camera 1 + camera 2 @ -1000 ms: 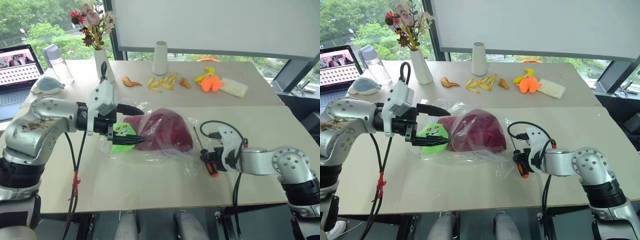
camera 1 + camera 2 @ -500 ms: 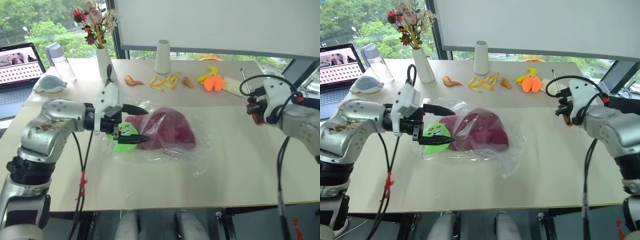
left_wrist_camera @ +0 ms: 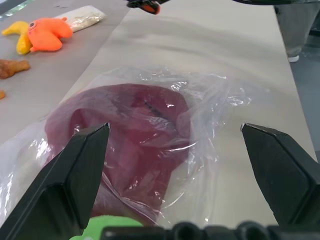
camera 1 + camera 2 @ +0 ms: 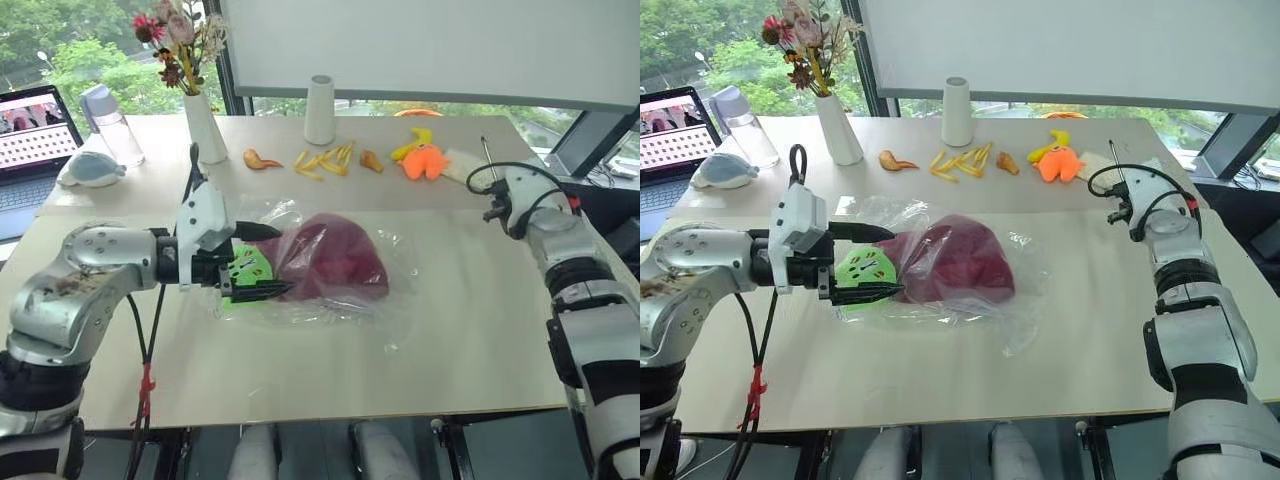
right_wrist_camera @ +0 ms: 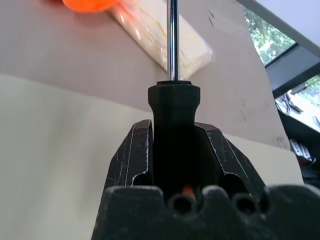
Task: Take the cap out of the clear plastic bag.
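The dark red cap (image 4: 335, 262) lies inside the clear plastic bag (image 4: 385, 305) in the middle of the table. A green round toy (image 4: 250, 268) sits at the bag's left end. My left gripper (image 4: 265, 262) is open there, one finger above the toy and one below; in the left wrist view the left gripper (image 3: 174, 128) faces the cap (image 3: 130, 130) through the crinkled bag (image 3: 225, 100). My right gripper (image 4: 497, 210) is raised at the far right, away from the bag, shut on a screwdriver (image 5: 173, 115) whose metal shaft (image 5: 172, 40) points up.
At the back of the table stand a vase of flowers (image 4: 205, 125), a white cylinder (image 4: 319, 110), scattered snack pieces (image 4: 325, 162), an orange plush toy (image 4: 422, 162) and a white packet (image 5: 165, 37). A laptop (image 4: 35, 130) and a bottle (image 4: 108, 125) stand at the far left.
My right arm has swung from the table's front by the bag up and away to the far right, carrying the screwdriver. The left gripper stays open at the bag's left end.
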